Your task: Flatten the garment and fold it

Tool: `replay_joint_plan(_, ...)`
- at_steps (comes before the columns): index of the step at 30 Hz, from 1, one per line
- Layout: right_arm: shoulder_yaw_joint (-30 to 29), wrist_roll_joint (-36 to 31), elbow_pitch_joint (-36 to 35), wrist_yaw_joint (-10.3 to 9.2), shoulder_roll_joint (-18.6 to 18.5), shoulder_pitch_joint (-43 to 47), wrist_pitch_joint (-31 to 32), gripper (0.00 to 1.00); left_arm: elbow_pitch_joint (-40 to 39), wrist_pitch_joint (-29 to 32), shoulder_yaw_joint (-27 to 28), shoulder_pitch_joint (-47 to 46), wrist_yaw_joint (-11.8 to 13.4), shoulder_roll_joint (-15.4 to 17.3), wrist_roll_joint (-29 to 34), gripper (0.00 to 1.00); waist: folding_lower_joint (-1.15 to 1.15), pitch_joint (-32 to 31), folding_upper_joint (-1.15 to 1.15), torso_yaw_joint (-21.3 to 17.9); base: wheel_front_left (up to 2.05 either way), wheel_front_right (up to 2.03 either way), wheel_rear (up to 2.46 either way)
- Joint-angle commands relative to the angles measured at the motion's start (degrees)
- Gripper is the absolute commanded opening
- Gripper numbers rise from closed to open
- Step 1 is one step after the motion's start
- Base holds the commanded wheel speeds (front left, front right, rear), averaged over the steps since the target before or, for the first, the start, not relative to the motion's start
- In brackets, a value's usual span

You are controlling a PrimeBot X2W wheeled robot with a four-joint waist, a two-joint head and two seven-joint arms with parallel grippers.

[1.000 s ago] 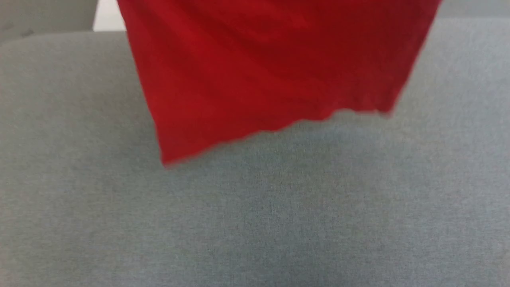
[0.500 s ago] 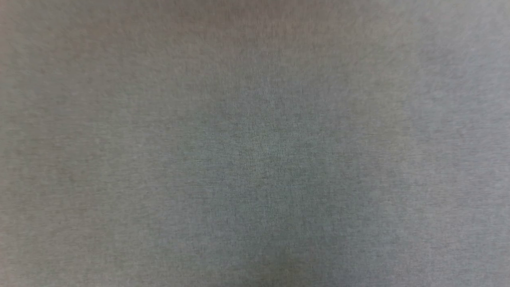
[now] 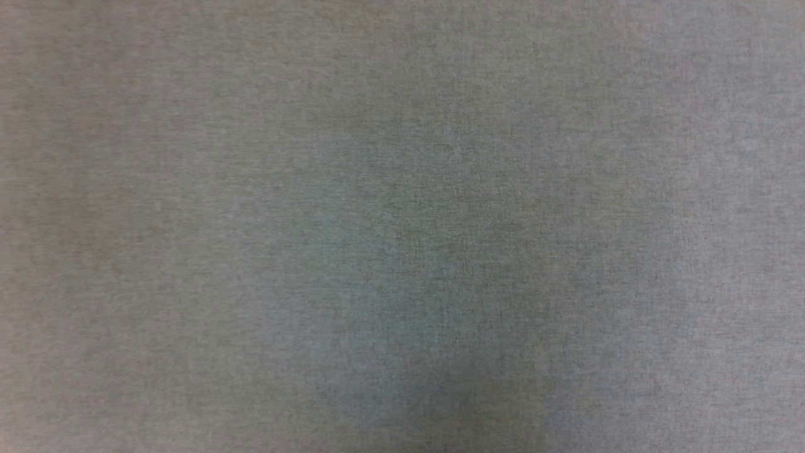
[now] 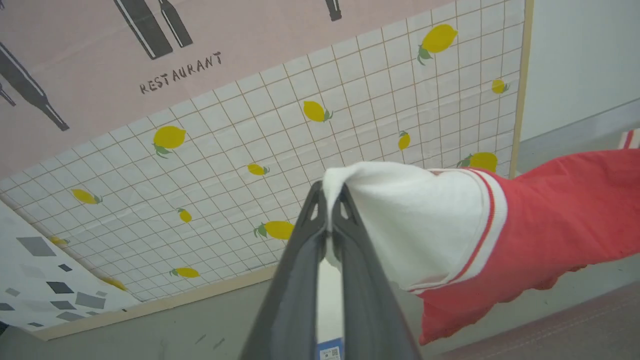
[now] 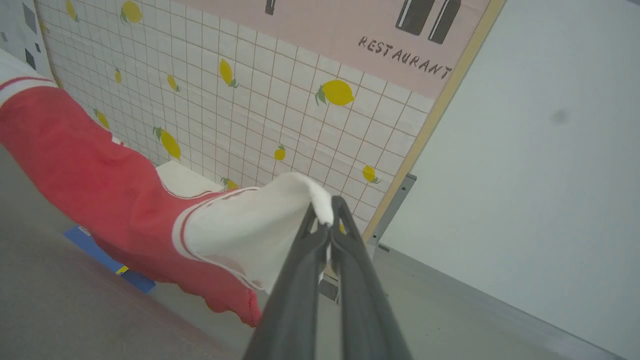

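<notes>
Garment (image 4: 550, 215) between left gripper (image 4: 330, 194) and right gripper (image 5: 327, 209), fast in both

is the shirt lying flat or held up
Held up, not flat: left gripper and right gripper each pinch a white sleeve, the garment stretched between them.

Pinching a white sleeve of the garment (image 4: 550, 210) with the left gripper (image 4: 329, 202), long dark fingers (image 4: 295, 285) pressed together at the tips. Pinching the other white sleeve with the right gripper (image 5: 327, 212), closed just as tightly, cloth bunched over the tips.
</notes>
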Motion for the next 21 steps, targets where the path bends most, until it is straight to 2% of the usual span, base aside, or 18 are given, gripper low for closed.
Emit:
replay_joint_plan(1,0.76,1.01,0.33,-0.09,-0.43,2.79,-0.69,0.0,0.13,-0.78,-0.44,3.38,0.77,-0.75,-0.88,0.0,-0.01,-2.33,0.0,1.17,0.0,0.0,0.0)
replay_joint_plan(5,2.14,4.39,0.57,-0.09,-0.34,11.8,-1.38,0.0,-0.47,-1.34,-1.33,14.36,2.41,-1.68,-2.66,0.0,-0.01,-6.54,0.0,1.61,0.0,0.0,0.0)
replay_joint_plan(11,5.05,7.6,-1.48,-0.09,-2.13,27.05,0.03,0.0,-6.79,0.47,-2.71,33.34,6.03,-1.41,-5.94,0.0,-0.01,-13.74,0.0,2.51,0.0,0.0,0.0)
replay_joint_plan(17,6.86,9.15,-5.19,-0.09,-5.69,40.46,1.54,0.0,-17.47,4.96,-4.19,52.94,11.7,2.06,-9.12,0.0,-0.01,-20.39,0.0,2.98,0.0,0.0,0.0)
replay_joint_plan(21,7.66,9.72,-7.9,-0.09,-8.61,48.89,3.53,0.0,-26.16,8.17,-4.74,65.33,16.07,5.9,-11.43,0.0,-0.01,-23.97,0.0,3.15,0.0,0.0,0.0)
